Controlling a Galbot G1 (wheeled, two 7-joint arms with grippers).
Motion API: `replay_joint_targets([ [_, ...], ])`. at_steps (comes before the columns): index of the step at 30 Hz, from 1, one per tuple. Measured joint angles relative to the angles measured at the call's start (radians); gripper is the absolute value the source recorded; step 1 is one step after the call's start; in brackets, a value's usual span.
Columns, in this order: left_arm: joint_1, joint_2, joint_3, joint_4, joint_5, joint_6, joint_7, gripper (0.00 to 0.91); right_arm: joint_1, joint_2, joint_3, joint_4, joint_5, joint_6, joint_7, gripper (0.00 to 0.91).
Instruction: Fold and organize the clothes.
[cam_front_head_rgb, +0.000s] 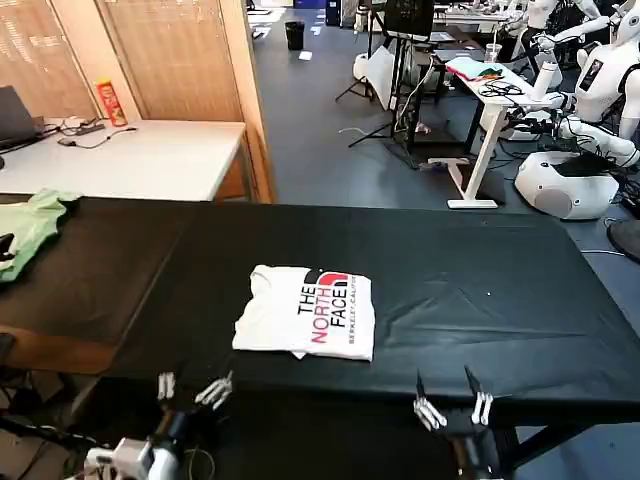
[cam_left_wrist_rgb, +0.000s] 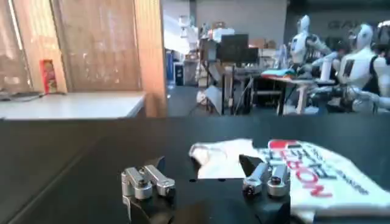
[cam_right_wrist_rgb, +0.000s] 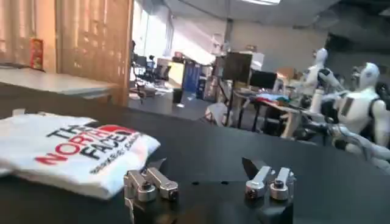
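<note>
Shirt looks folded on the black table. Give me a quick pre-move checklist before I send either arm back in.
1. T-shirt folded into a compact rectangle, print up: ok.
2. Shirt fully on the table, away from its edges: ok.
3. Left gripper open, holding nothing, at the near edge: ok.
4. Right gripper open, holding nothing, at the near edge: ok.
5. Green garment apart from the shirt, at the table's far left: ok.
6. Underside folds tidy: cannot tell.
</note>
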Motion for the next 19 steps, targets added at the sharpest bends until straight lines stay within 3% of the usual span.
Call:
replay_joint_targets([
  [9,0.141,0.021,-0.072,-0.046,-0.049,0.03,0.002,0.878,-0.201,0.012,0.009,0.134,0.055,-0.087,0.065,0.878],
  [19,0.177,0.019,-0.098,-0.077,-0.069,0.048,0.001,0.878,-0.253,0.013,0.01,0.183,0.059,-0.098,0.068,0.878],
])
